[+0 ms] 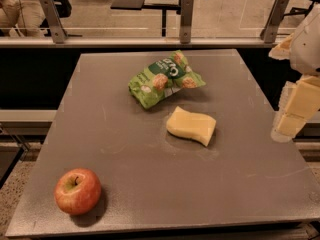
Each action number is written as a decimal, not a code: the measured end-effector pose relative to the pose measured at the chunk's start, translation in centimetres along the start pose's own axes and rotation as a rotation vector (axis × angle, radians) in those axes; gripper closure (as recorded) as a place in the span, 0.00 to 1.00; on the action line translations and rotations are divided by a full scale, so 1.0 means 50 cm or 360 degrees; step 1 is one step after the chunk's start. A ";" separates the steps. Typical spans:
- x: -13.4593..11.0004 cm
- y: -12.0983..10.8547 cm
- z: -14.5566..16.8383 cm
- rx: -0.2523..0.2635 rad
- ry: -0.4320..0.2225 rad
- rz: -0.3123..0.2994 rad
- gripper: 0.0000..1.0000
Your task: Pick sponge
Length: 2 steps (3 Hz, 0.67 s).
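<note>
The gripper [292, 118] hangs at the right edge of the view, off the side of the table [150, 184] and above its surface level; it is fully open, and it holds nothing that shows. The sponge [191, 126] lies flat near the middle of the table, to the gripper's left and well apart from it; nothing touches it.

The green snack bag [164, 79] sits just behind the sponge, close but apart; an approach that overshoots toward the back could snag the crinkled bag or shove it along. The sponge is soft foam with wavy sides; a grip set too shallow or off-centre would likely squash a corner and let it spring free; a hard descent could press it into the table and skid it. The apple [77, 191] at the near left corner is far enough off to pose little risk.
</note>
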<state>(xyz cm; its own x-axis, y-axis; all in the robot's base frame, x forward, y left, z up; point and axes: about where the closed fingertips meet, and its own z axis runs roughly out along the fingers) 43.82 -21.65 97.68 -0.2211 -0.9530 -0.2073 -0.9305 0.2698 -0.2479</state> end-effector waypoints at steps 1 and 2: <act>-0.001 0.000 -0.001 0.0003 -0.0003 0.0000 0.00; -0.017 0.001 0.007 0.0001 -0.0051 0.0002 0.00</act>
<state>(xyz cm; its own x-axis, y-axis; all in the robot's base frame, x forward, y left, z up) 44.05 -20.78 97.50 -0.2125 -0.9477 -0.2379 -0.9301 0.2709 -0.2482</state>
